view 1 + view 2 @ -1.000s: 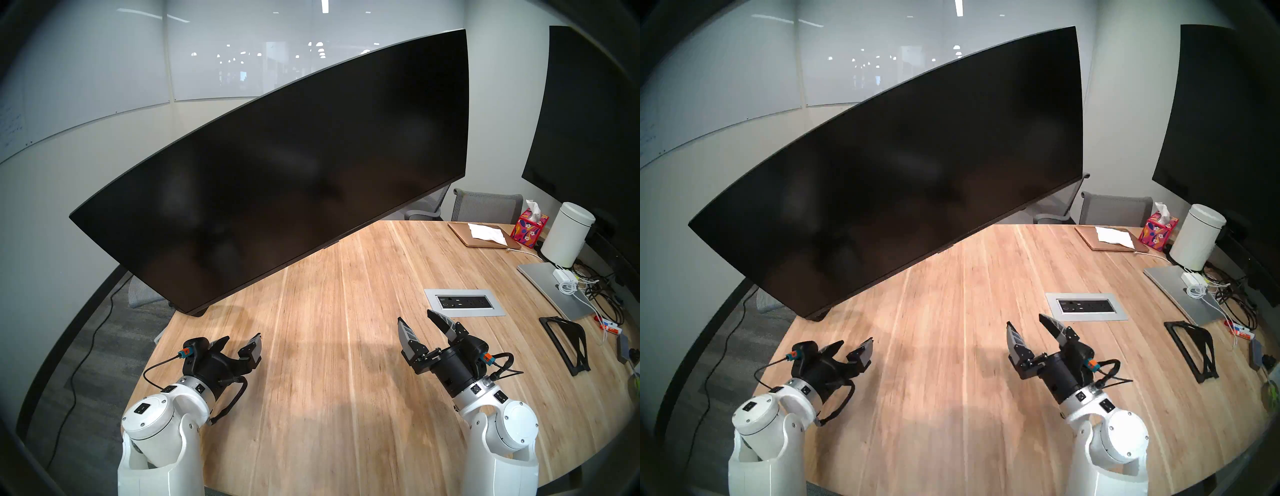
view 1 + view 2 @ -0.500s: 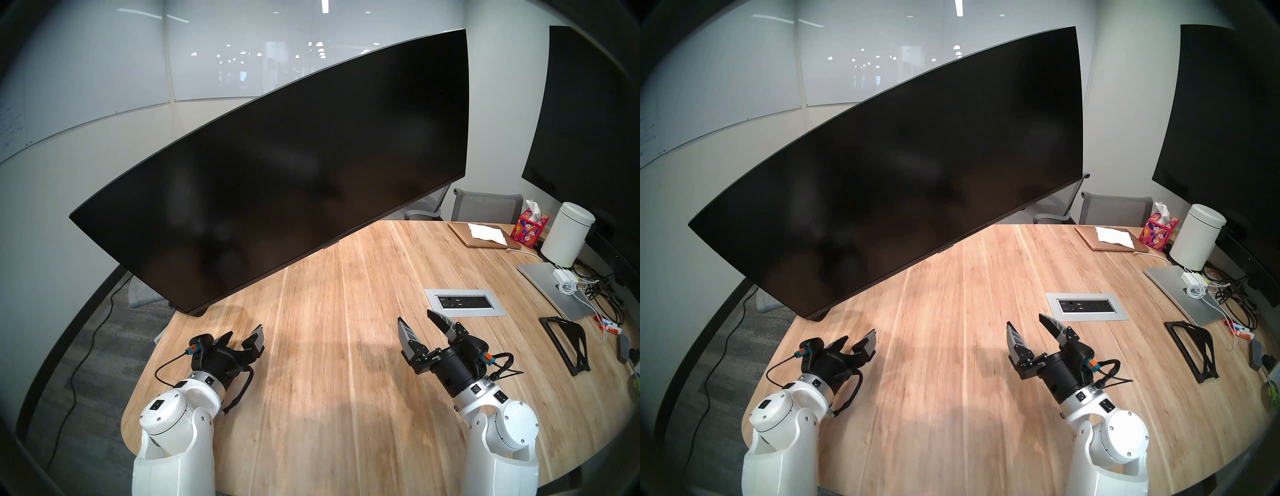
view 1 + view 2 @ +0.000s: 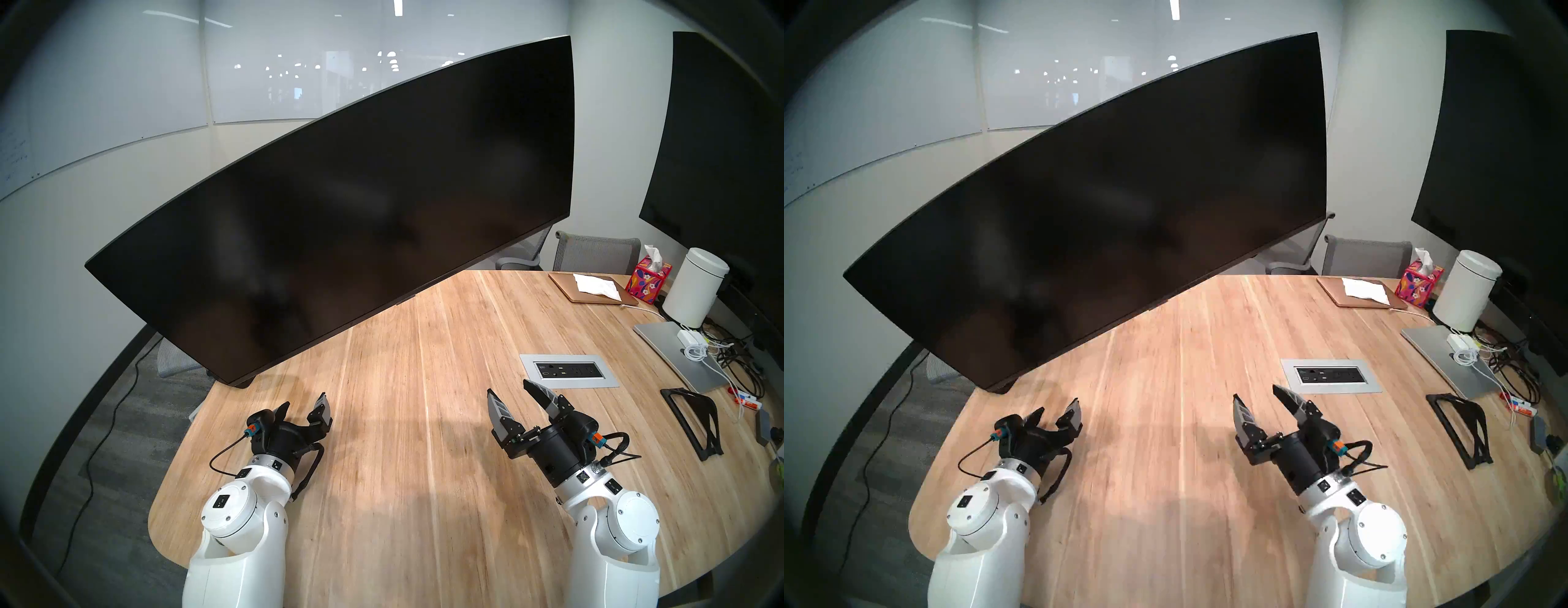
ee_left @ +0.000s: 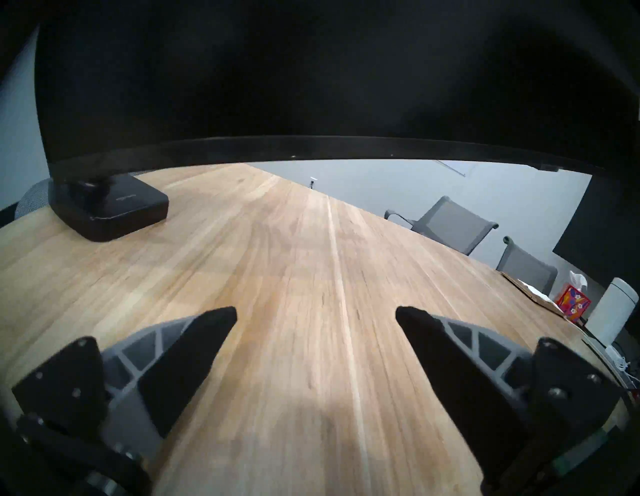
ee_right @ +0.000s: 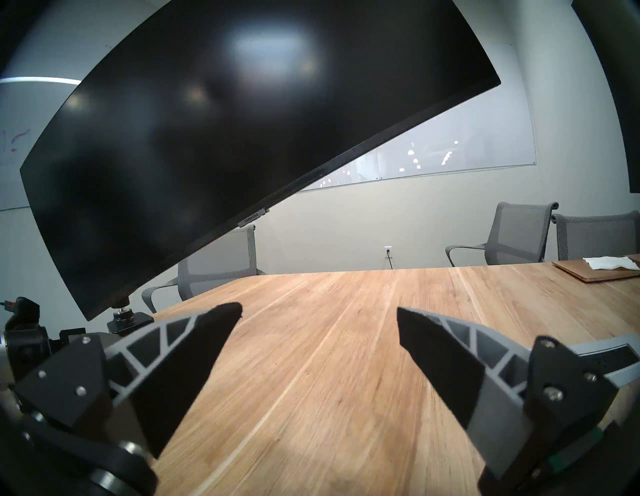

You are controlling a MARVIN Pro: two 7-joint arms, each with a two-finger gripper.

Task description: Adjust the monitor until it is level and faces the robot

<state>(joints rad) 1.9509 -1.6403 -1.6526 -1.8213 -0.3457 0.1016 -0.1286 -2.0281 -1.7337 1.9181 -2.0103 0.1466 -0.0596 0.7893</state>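
The wide black monitor (image 3: 339,204) hangs over the wooden table (image 3: 424,424), tilted with its left end low and its right end high. It also shows in the head right view (image 3: 1089,204), the left wrist view (image 4: 311,69) and the right wrist view (image 5: 207,121). Its black clamp base (image 4: 114,211) sits at the table's left edge. My left gripper (image 3: 304,403) is open and empty, low over the table below the monitor's lower left corner, not touching it. My right gripper (image 3: 508,388) is open and empty, right of centre.
A power socket panel (image 3: 568,370) is set in the table just beyond my right gripper. At the right stand a second dark screen (image 3: 729,148), a closed silver laptop, a white canister (image 3: 695,293), a tissue box (image 3: 647,280), cables and a black stand (image 3: 695,420). Grey chairs (image 3: 594,254) stand behind.
My left arm has moved to the right and a little forward over the table, its gripper staying open. The right arm and the monitor have not moved.
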